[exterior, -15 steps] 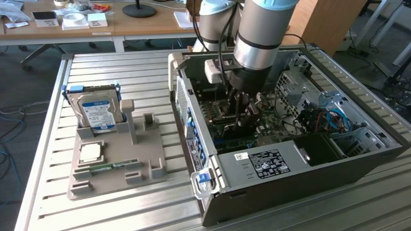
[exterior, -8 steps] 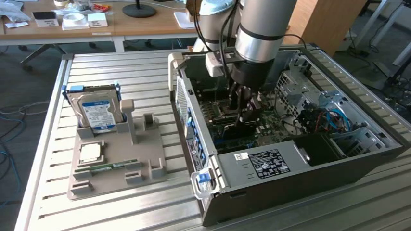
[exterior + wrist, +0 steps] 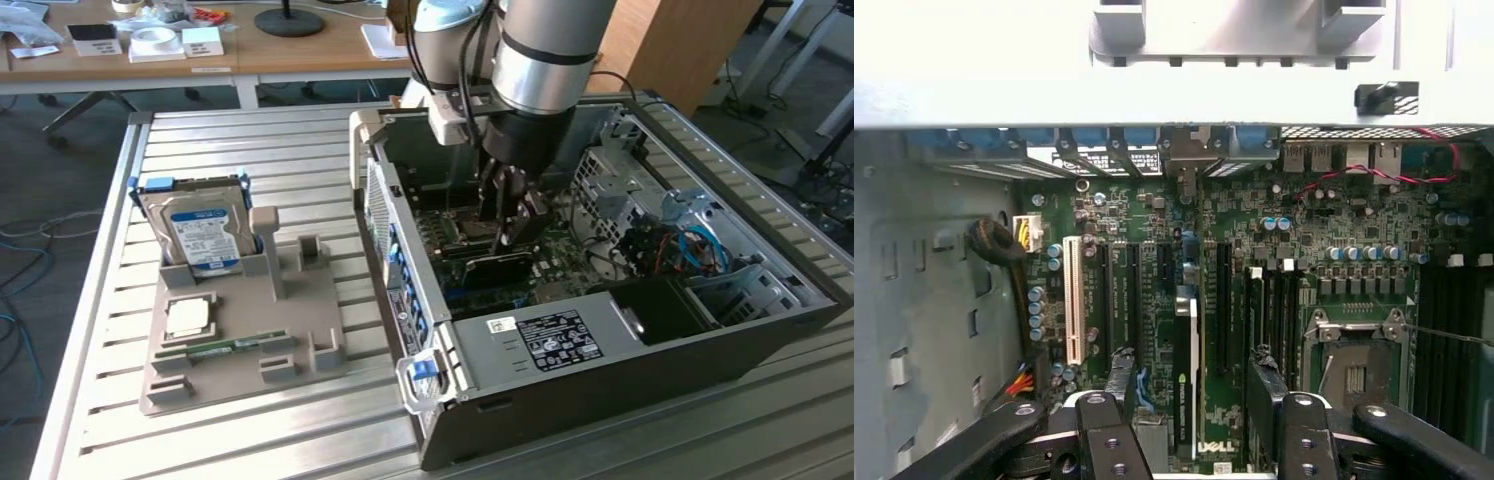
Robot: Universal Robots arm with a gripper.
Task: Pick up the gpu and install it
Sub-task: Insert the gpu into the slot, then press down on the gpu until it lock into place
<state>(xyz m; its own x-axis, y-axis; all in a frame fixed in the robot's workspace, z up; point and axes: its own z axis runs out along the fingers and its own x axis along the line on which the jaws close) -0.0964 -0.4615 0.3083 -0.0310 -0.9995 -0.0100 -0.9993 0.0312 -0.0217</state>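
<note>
case: open grey metal computer tower (image 3: pixel 627 385) lies on slatted metal table (image 3: pixel 254 140), toward exterior view's right | gpu: thin black card (image 3: pixel 1185 370) stands on edge in green motherboard (image 3: pixel 1154 230) inside case | gripper (image 3: pixel 1194 415): straddles card from above, inside case | tray: grey plastic parts holder (image 3: pixel 240 350) at exterior view's left of case | drive: silver hard drive (image 3: pixel 203 232) upright in tray's far end

Seemingly "DELL" on motherboard (image 3: pixel 1254 300)

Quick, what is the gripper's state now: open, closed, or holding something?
Gripper: open, one finger on each side of the gpu, which stands in the motherboard slot.
</note>
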